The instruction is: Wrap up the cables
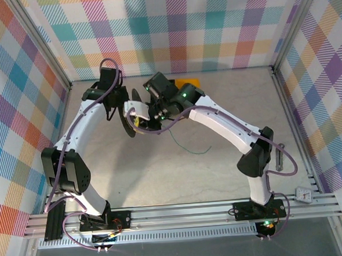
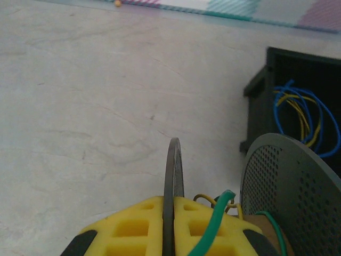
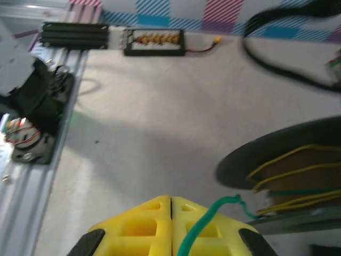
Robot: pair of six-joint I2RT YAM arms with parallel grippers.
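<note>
While the winding is clearly under way, it looks well short of done. The left gripper (image 2: 173,207) is clamped on one thin flange of the black spool (image 2: 173,170), its yellow fingers (image 2: 133,224) tight on either side of the disc so that the spool stands on edge just ahead of it. The spool's second, perforated flange (image 2: 293,186) rises close off that gripper's right side. The right gripper (image 3: 170,205) has its fingers pressed together with no gap showing. The green cable (image 3: 208,220) crosses the front of its right-hand finger and runs up and to the right into the spool. Whether the cable is actually nipped between the pads I cannot tell. On the brown core just to the right of that gripper lie several yellow turns (image 3: 287,159) and, as far as I can make out, one green turn, so I judge yellow largely wound and green barely begun. In the top view a loose green tail (image 1: 186,143) trails over the table (image 1: 162,181) on the near side of the two grippers, which suggests most of the green length is not yet taken up. Beyond and to the right of the left gripper, a black box (image 2: 261,90) holds a tangle of blue and yellow cables (image 2: 319,114), apart from the spool and not yet wrapped. By my reading, the rest of the green and that whole bundle remain.
</note>
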